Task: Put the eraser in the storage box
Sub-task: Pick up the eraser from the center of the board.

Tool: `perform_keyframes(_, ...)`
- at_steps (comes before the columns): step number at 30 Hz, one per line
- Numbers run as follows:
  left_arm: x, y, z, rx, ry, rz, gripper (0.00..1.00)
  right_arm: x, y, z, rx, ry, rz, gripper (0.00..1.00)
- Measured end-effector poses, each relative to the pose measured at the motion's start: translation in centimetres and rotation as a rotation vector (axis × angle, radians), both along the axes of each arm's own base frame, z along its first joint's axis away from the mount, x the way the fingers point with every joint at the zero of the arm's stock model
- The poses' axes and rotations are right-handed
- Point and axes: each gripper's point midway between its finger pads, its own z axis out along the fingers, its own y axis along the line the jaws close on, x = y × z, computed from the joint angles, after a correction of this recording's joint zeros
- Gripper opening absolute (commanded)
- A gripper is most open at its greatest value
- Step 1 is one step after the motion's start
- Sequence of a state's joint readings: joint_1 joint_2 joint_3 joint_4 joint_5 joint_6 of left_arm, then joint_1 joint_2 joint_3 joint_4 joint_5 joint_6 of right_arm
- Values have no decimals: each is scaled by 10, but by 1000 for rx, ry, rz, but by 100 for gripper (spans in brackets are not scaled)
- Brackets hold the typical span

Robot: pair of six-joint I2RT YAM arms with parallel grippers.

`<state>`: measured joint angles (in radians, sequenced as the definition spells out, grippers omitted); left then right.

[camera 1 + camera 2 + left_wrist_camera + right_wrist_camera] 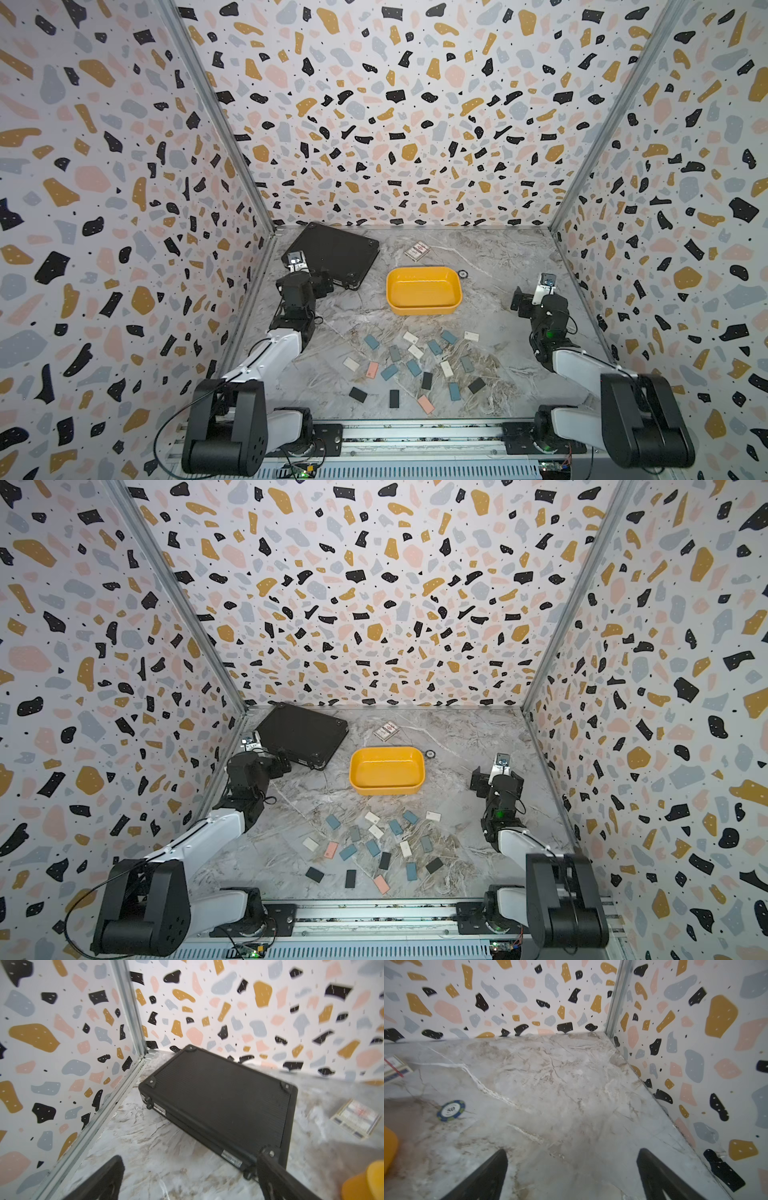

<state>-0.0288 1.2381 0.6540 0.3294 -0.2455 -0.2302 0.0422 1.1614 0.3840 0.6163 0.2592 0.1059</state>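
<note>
We have the left gripper [191, 1155] and the right gripper [573, 1150] both spread wide, empty, aimed at the far wall [395, 145]. The erasers [413, 368] lie scattered behind them on the near table [345, 316], short of the empty storage box [424, 309]. The white eraser [471, 336] at the scatter's right edge, long axis roughly crosswise, looks nearest our right gripper, which would have to turn back.

Bright, even light fills my booth — the shallow yellow plastic tray [424, 309] throws only a faint, soft shadow on the grey marble tabletop [498, 266]. In both wrist views my black fingers [488, 1176] blur up close, and the wide lenses bend the speckled walls [52, 1043] toward the edges.
</note>
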Motion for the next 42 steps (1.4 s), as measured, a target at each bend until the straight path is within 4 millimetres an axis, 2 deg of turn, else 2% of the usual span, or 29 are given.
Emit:
perform_keyframes(1,0,6,4,-37,6,19,99,1,2,15,11,-17,-4,100)
perform_keyframes(4,-2,19,7,-135,40,50,99,10,9,83,85,-101,-11,100)
perform_keyframes(5,-5,20,5,-163,64,56,100,12,12,110,151,-148,-12,100)
perform_keyframes(7,-10,17,3,-210,114,60,100,10,19,149,290,-219,2,100)
perform_keyframes(9,-15,13,8,-245,144,56,99,3,29,173,414,-265,57,100)
perform_keyframes(11,-21,8,18,-276,148,44,100,-4,45,183,483,-286,157,100)
perform_keyframes(13,-30,3,22,-297,153,35,100,-4,58,170,517,-244,224,100)
perform_keyframes(17,-48,-20,20,-303,204,-9,100,11,73,111,494,31,231,100)
perform_keyframes(19,-57,-38,14,-289,251,-50,99,12,70,74,463,174,175,100)
perform_keyframes(20,-62,-47,10,-283,277,-70,98,6,66,54,442,252,140,100)
perform_keyframes(23,-81,-70,-3,-261,355,-114,97,-15,53,17,396,413,49,100)
perform_keyframes(27,-112,-90,-24,-248,446,-150,95,-34,48,-4,372,523,12,100)
perform_keyframes(36,-182,-110,-90,-272,675,-152,95,-61,52,-48,359,678,9,100)
perform_keyframes(39,-197,-112,-114,-278,746,-141,94,-68,52,-57,356,707,5,100)
perform_keyframes(42,-199,-115,-126,-274,789,-127,94,-70,52,-61,353,725,2,100)
